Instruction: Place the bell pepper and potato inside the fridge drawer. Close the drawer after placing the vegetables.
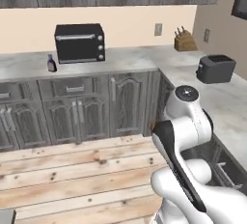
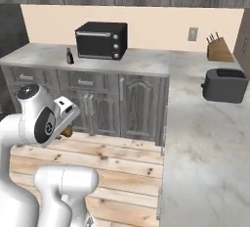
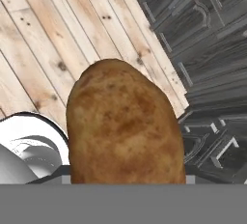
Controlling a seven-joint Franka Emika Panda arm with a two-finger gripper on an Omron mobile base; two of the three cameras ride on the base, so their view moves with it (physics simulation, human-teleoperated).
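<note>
While the arm (image 1: pixel 185 136) is folding low over the wooden floor (image 1: pixel 72 165), the potato (image 3: pixel 124 124) is sitting right in front of the hand camera, brown and mottled, rising from the bottom edge where the finger tips are. The finger tips are showing on both sides of it, and the potato is hanging above the floor with nothing else under it, so the gripper (image 2: pixel 66 132) is clamping it. In the right base view a small brown bit is peeking out just below the white hand, near the cabinet doors (image 2: pixel 105 108).

Beyond the potato, in the hand view, floor planks are running diagonally and dark grey cabinets (image 3: pixel 202 49) are lying toward the upper right.

On the counter (image 1: pixel 130 59) along the back wall, a black toaster oven (image 1: pixel 79 43) is standing, with a small dark bottle (image 1: pixel 51 63) just to its left. A knife block (image 1: pixel 185 41) is standing in the corner by the wall, and a dark toaster (image 1: pixel 215 68) is sitting on the counter's side run, well apart from the oven.
</note>
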